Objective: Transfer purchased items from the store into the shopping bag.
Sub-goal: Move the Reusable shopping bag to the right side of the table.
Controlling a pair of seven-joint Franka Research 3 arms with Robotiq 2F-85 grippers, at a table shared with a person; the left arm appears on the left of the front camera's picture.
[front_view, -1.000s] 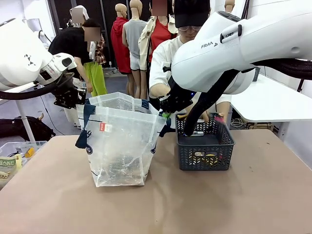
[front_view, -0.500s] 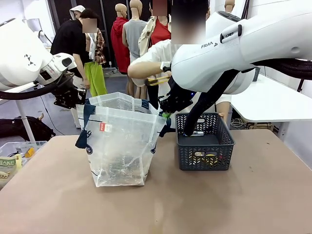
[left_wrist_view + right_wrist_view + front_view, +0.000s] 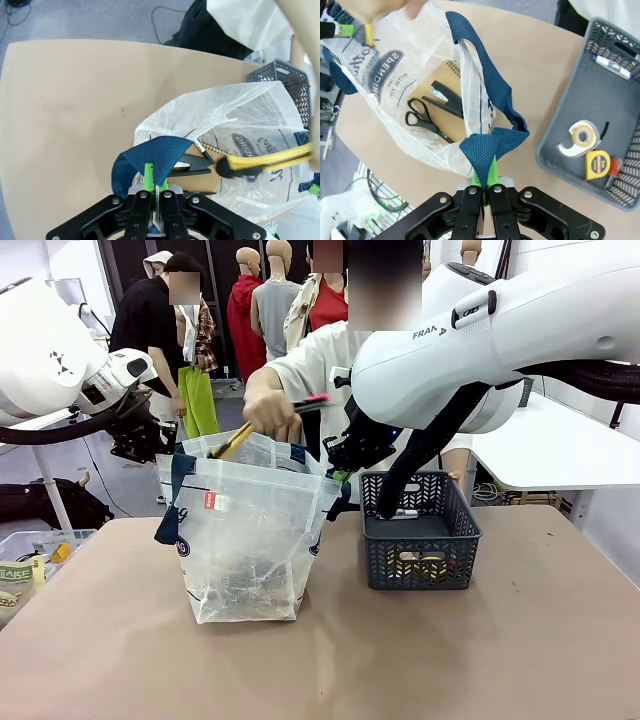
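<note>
Tan tabletop | clear bag left of centre, basket just right | left jaws pinch left strap, right jaws pinch right strap, mouth spread | person's hand tips yellow stick into mouth | step: loading | next likely needs: straps taut, bag steady

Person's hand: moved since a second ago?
Yes. The person's hand has gone from behind the basket leftward to above the bag mouth, holding a yellow stick.
</note>
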